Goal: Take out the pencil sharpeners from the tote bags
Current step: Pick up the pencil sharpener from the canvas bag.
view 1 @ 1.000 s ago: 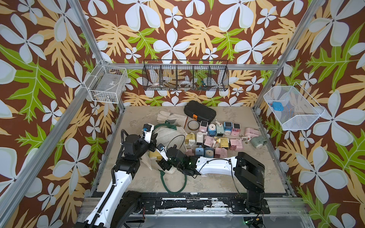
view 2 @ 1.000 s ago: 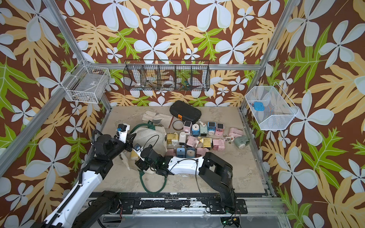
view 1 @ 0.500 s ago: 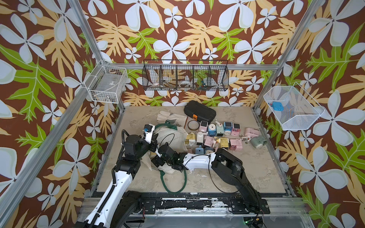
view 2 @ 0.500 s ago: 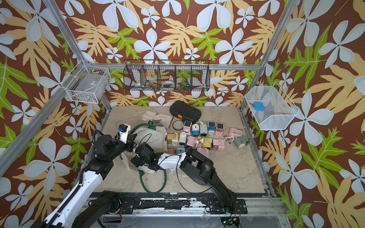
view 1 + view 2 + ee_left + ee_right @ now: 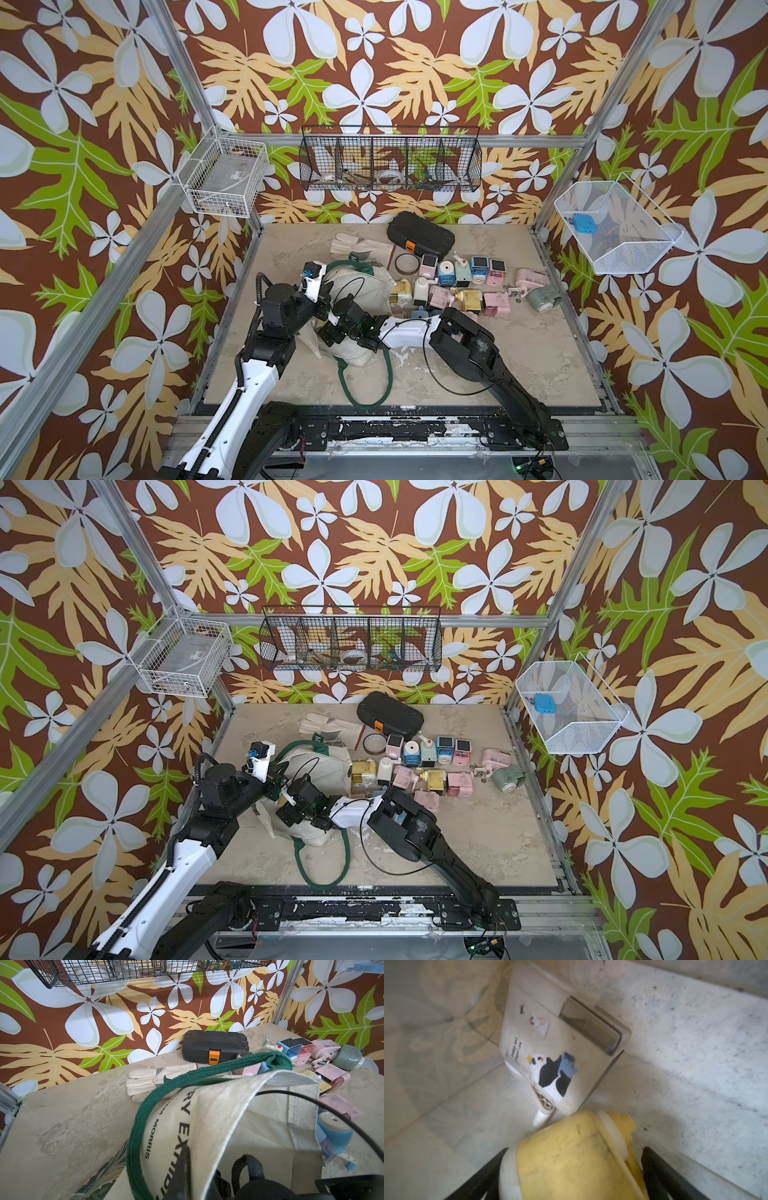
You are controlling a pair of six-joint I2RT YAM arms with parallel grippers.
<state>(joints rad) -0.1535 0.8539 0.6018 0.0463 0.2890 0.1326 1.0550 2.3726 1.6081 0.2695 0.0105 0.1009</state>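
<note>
Right gripper (image 5: 575, 1150), deep in the cream tote bag (image 5: 374, 291), spreads wide around a grubby yellow sharpener (image 5: 562, 1167). A white panda-printed sharpener (image 5: 556, 1053) lies just beyond. Left gripper (image 5: 186, 1153) pinches the bag's rim. Pastel sharpeners (image 5: 496, 304) crowd the counter (image 5: 498, 365).

"MORRIS" on tote bag (image 5: 218, 1105) (cream canvas)

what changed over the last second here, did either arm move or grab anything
The right arm stretched toward the robot's left, pushing the right claw deeper into the tote bag. Its jaws now flank a yellow sharpener, though whether it is gripped is unclear. Unchanged: the left claw is shut on the bag's rim, and the sharpeners are laid out on the table.
</note>
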